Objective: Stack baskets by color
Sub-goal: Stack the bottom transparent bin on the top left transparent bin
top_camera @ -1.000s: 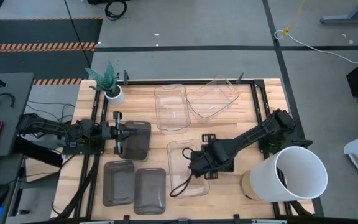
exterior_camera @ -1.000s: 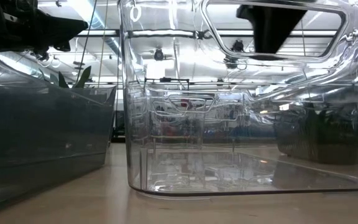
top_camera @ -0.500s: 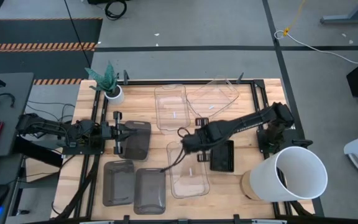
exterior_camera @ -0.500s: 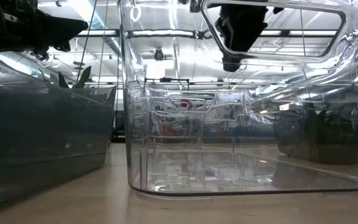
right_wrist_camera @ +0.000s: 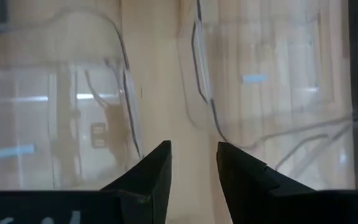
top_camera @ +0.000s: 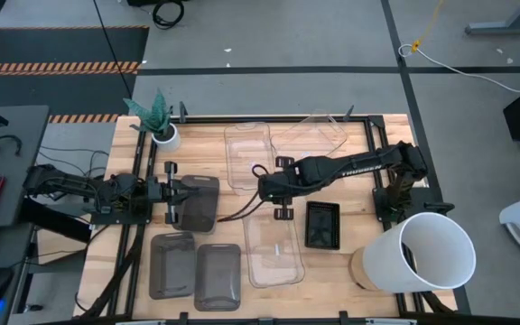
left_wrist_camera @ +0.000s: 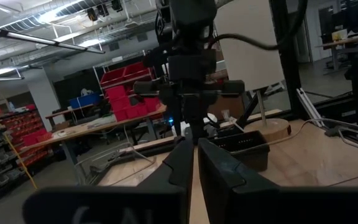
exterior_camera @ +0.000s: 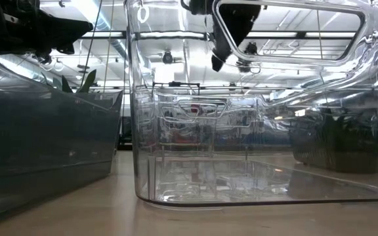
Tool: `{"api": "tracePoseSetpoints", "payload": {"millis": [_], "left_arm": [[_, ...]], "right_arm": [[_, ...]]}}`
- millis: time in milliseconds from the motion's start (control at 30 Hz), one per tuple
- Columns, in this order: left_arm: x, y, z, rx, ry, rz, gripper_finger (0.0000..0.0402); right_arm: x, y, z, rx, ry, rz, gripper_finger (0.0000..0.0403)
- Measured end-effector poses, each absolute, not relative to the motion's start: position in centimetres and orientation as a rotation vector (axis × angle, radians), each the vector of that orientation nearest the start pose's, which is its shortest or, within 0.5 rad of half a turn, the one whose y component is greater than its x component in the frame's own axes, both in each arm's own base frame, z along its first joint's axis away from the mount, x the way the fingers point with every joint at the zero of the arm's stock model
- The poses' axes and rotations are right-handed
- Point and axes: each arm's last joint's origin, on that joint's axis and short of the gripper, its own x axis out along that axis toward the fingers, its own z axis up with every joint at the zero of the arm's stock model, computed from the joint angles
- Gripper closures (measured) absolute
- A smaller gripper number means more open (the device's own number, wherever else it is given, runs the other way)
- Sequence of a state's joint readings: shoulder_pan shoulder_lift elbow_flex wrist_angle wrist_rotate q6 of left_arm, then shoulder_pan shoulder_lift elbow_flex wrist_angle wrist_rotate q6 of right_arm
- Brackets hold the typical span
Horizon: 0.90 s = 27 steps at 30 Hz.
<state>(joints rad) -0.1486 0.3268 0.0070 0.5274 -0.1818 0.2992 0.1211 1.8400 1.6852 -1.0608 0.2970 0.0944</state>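
Note:
My right gripper (top_camera: pixel 264 188) hangs open above the table's middle, between the far upright clear basket (top_camera: pixel 247 155) and the near clear basket (top_camera: pixel 273 248); its wrist view shows bare wood and both rims under the fingers (right_wrist_camera: pixel 191 165). A third clear basket (top_camera: pixel 310 135) lies tilted against the far one. Two dark grey baskets (top_camera: pixel 171 264) (top_camera: pixel 218 275) sit near left. A small black perforated basket (top_camera: pixel 321 224) stands right of centre. My left gripper (top_camera: pixel 186 200) rests shut at the left, over a third dark grey basket (top_camera: pixel 201 206); whether it touches it cannot be told.
A lamp with a big white shade stands at the near right corner. A small white plant pot (top_camera: pixel 163 135) stands at the far left corner. In the low view the near clear basket (exterior_camera: pixel 254 131) fills the picture, with a grey basket (exterior_camera: pixel 44 151) beside it.
My right gripper has swung from above the near clear basket toward the table's far edge and a little left, rising slightly and turning, its fingers still open. The black basket, under the arm before, now shows fully. The baskets have kept their places.

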Motion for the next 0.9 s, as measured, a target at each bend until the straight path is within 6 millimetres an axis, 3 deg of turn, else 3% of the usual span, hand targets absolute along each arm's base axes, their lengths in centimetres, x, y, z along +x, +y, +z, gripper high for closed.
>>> {"api": "tracePoseSetpoints", "payload": {"millis": [167, 467, 900], "left_arm": [[11.5, -1.2, 18.8, 0.264, -0.198, 0.063, 0.0366], [11.5, -1.2, 18.8, 0.264, -0.197, 0.063, 0.0376], [11.5, -1.2, 18.8, 0.264, -0.198, 0.063, 0.0372]], "right_arm": [[38.0, 3.0, 29.0, -0.155, 1.121, -0.210, 0.0268], [37.7, 1.6, 26.3, -0.127, 1.176, -0.212, 0.0267], [37.8, 1.5, 26.0, -0.059, 1.172, -0.183, 0.0248]]}}
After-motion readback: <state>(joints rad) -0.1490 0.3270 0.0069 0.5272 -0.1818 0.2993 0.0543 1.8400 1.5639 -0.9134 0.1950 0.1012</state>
